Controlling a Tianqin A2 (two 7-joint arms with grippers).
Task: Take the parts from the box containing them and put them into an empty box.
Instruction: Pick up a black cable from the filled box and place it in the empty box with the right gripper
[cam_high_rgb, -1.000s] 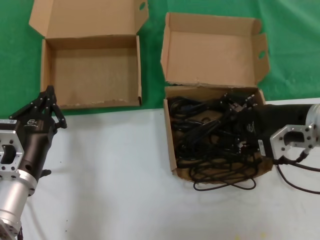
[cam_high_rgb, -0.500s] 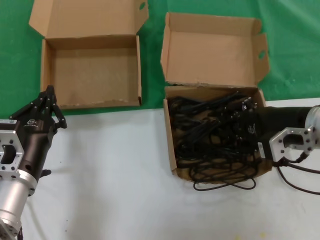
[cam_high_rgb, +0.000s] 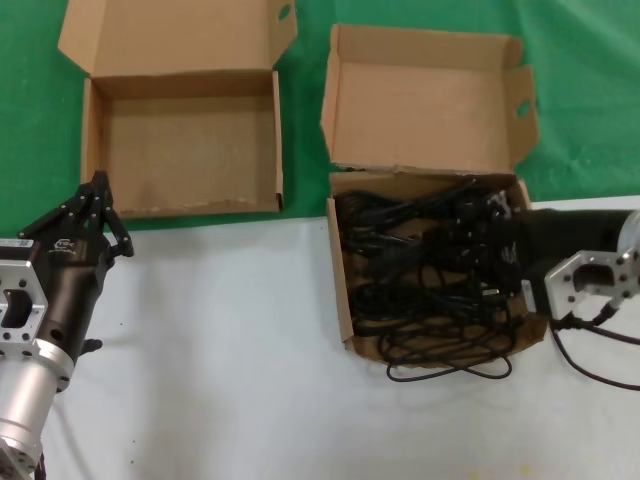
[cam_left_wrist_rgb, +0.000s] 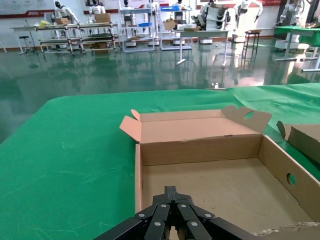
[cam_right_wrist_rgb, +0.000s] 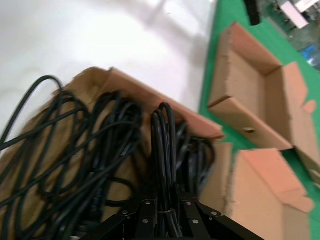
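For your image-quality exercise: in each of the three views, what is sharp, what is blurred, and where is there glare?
Head view: evenly lit and sharp, though the cables merge into one dark mass. Left wrist view: the empty box is crisp, and the glossy floor behind reflects ceiling light. Right wrist view: soft behind the sharp gripper and the cables it holds, the cable box edge smeared and the white table washed out with glare.

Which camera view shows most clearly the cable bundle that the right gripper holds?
The right wrist view: the right gripper is shut on upright loops of the cables. The head view shows the gripper buried in the tangle inside the squarish box. The left wrist view shows only the empty box.
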